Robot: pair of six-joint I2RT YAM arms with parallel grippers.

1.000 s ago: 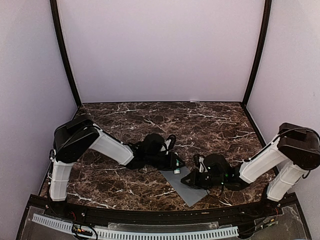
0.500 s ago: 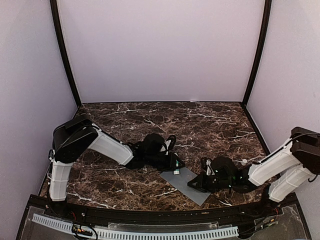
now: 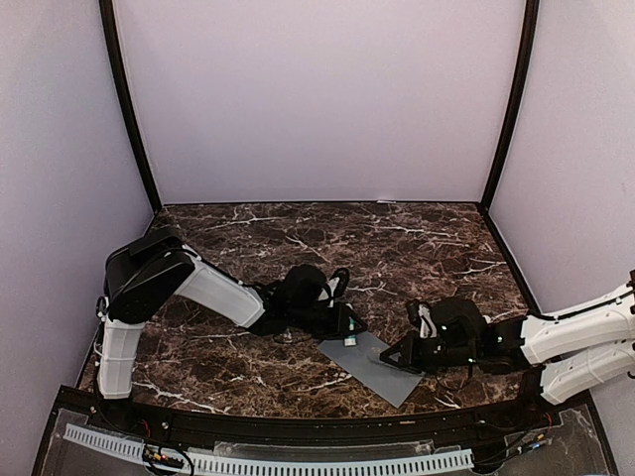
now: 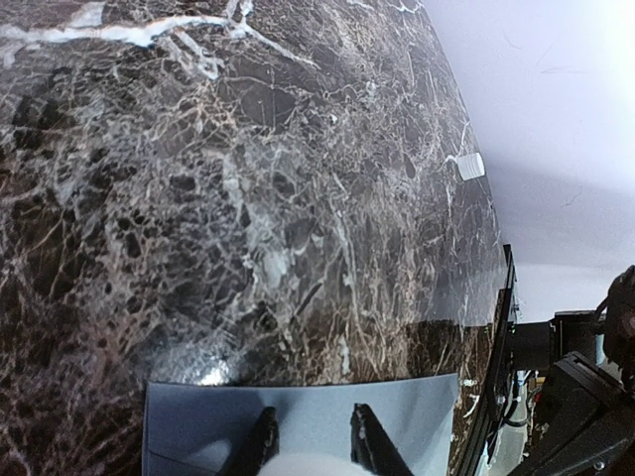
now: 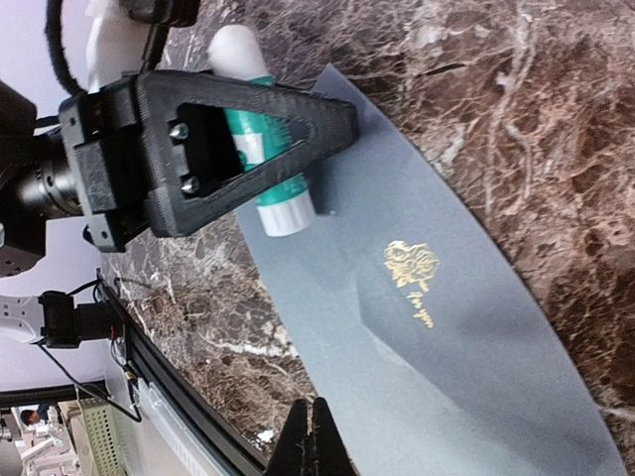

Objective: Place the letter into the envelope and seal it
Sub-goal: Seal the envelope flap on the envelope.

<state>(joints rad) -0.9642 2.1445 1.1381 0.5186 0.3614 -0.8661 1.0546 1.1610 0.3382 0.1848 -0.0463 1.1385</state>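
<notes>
The slate-grey envelope (image 3: pixel 382 369) lies flat on the marble table near the front edge, its pointed flap folded down and a gold emblem (image 5: pixel 411 266) on it. My left gripper (image 3: pixel 346 333) is shut on a white and teal glue stick (image 5: pixel 281 203), whose end rests at the envelope's left corner. In the left wrist view the same gripper (image 4: pixel 313 446) straddles the stick's white body over the envelope (image 4: pixel 417 416). At the envelope's right part my right gripper (image 5: pixel 312 436) hovers shut and holds nothing. The letter does not show.
The dark marble table (image 3: pixel 397 248) is walled by pale panels on three sides. A black frame with a white cable rail (image 3: pixel 268 461) runs along the near edge. A small white tag (image 4: pixel 470 166) sits at the table's far edge.
My right arm has drawn back to the right, sliding its shut gripper rightwards over the envelope. The left gripper and the glue stick have stayed put.
</notes>
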